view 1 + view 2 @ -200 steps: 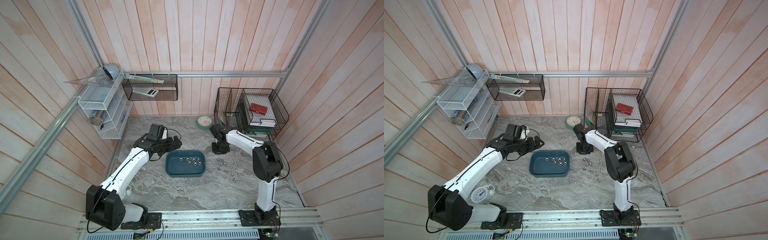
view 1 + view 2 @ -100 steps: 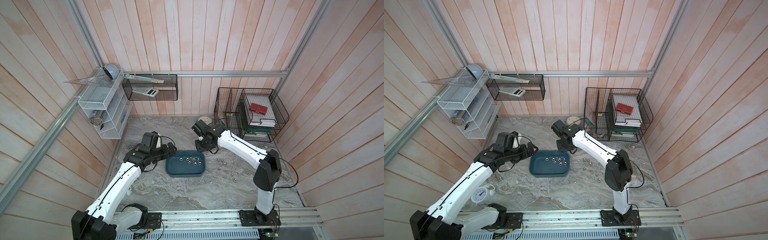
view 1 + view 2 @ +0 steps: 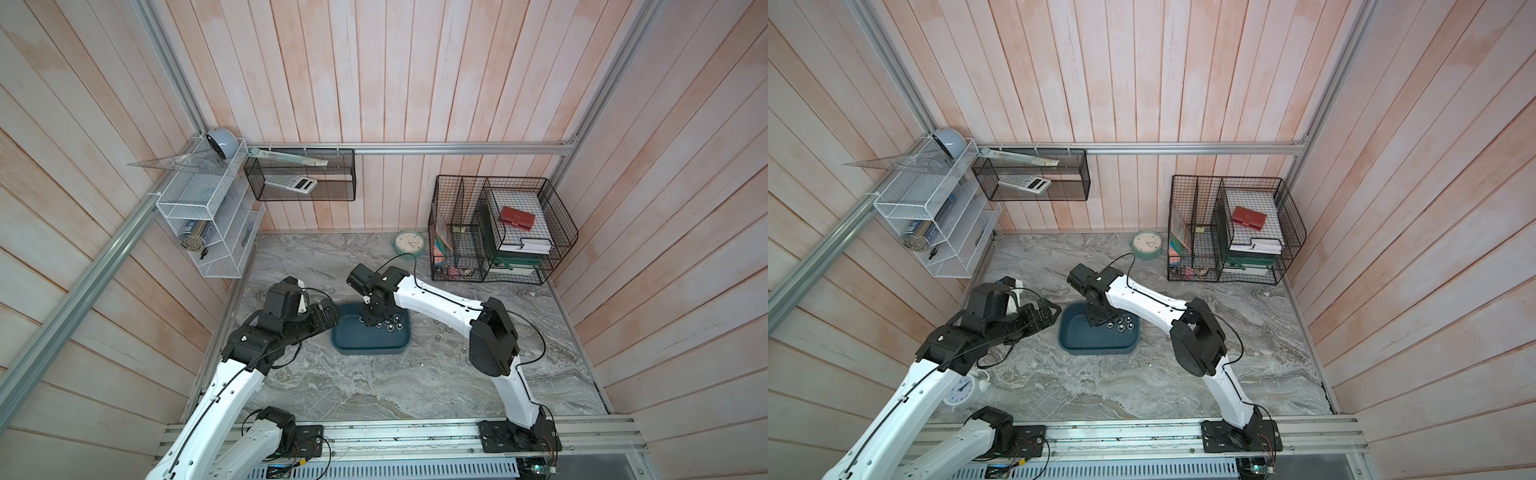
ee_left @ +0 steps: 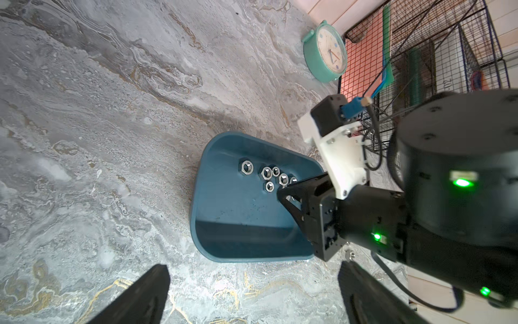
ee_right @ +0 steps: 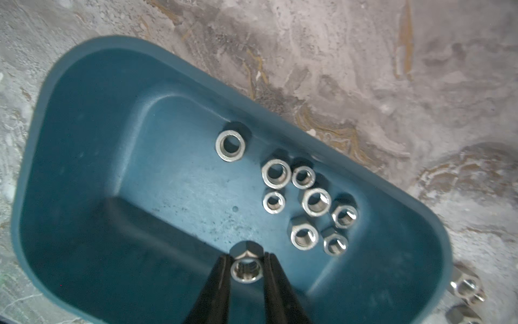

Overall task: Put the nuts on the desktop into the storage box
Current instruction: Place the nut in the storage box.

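The dark teal storage box (image 3: 370, 351) (image 3: 1096, 349) sits mid-desktop (image 3: 374, 390). Several silver nuts (image 5: 276, 172) (image 4: 266, 172) lie together on its floor. My right gripper (image 5: 246, 257) (image 3: 370, 318) hangs inside the box over its far side, shut on one nut (image 5: 246, 270) pinched between the two black fingertips. Loose nuts (image 5: 466, 289) (image 4: 349, 255) lie on the marble just outside the box's right end. My left gripper (image 4: 253, 277) (image 3: 328, 313) stands wide open and empty beside the box's left end.
A mint-green clock (image 3: 409, 243) lies at the back by the black wire baskets (image 3: 498, 232). A white alarm clock (image 3: 961, 388) stands under my left arm. A white wire rack (image 3: 208, 216) and a black basket (image 3: 299, 180) hang on the walls.
My right arm has swung left from the desktop beyond the box to over the box, carrying a nut. My left arm has drawn back toward the front, its gripper still open.
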Controlling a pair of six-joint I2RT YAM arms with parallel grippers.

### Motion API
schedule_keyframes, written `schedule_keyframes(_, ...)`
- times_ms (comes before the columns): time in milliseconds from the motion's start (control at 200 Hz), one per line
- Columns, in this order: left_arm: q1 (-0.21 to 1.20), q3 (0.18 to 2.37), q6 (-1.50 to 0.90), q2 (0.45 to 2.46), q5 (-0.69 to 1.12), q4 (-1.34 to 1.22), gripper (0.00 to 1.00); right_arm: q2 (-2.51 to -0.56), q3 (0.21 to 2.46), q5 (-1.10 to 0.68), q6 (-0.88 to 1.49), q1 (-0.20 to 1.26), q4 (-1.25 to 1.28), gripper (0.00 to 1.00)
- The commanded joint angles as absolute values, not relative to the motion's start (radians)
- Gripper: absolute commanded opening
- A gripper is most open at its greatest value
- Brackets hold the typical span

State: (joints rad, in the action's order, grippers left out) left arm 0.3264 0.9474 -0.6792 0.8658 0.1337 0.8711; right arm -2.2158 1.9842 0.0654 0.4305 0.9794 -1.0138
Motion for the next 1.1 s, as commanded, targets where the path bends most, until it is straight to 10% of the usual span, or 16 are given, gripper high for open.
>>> schedule_keyframes(0, 0.330, 0.928, -0.693, 0.846, 0.107, 0.907, 1.00, -2.266, 2.037, 0.046, 0.407, 0.982, -1.015, 0.25)
schedule_keyframes(390, 0.330, 0.937, -0.686, 0.844, 0.091, 0.936, 1.00, -2.381, 2.106, 0.026, 0.392, 0.979, -1.015, 0.26)
schedule_keyframes(1095, 0.331, 0.993, -0.640, 1.020, 0.184, 0.786, 1.00, -2.059, 1.827, 0.054, 0.443, 0.871, -0.910, 0.70)
